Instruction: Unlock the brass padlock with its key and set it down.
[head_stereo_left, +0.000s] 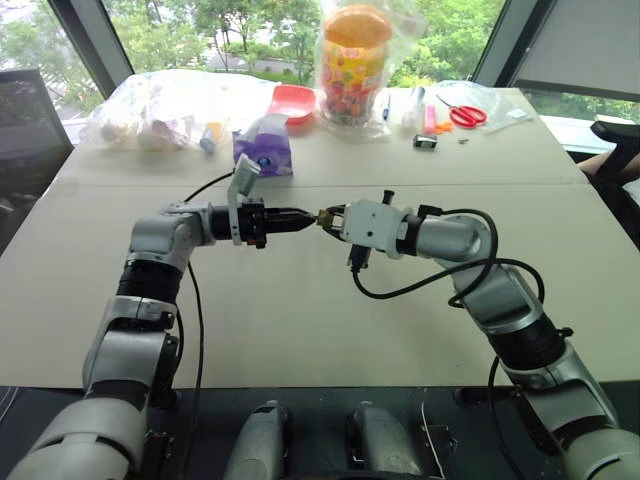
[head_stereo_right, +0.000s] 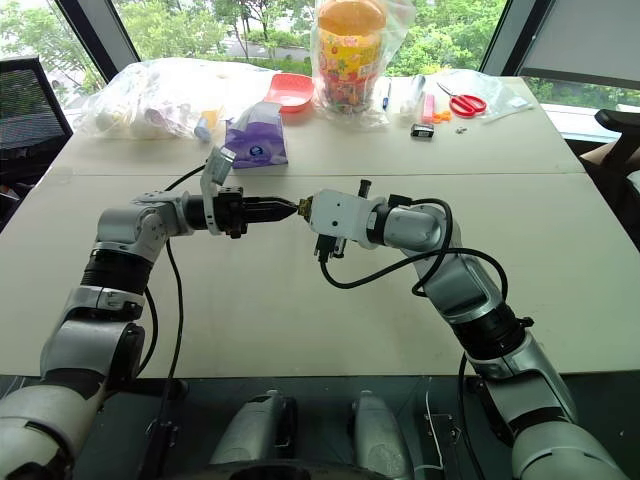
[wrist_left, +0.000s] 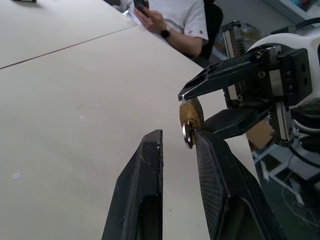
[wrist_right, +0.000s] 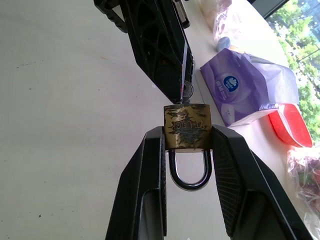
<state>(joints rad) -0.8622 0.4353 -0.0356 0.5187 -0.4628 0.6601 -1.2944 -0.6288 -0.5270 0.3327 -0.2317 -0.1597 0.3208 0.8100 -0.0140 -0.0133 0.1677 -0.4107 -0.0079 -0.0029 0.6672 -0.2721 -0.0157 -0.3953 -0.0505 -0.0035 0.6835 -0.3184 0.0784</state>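
Gripping the brass padlock (wrist_right: 187, 127) above the desk (head_stereo_left: 300, 330), the right hand (wrist_right: 187, 150) points its keyhole end at the left hand (wrist_left: 179, 150). That hand's narrow fingers flank the key (wrist_left: 188, 135) seated there, not visibly pinching it.

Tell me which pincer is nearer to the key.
Left. The left pincer has its fingers around the key; the right pincer clamps the brass padlock beyond it.

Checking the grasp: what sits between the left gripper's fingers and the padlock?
The key, stuck in the padlock held by the right gripper. The left wrist view shows the left gripper around its head.
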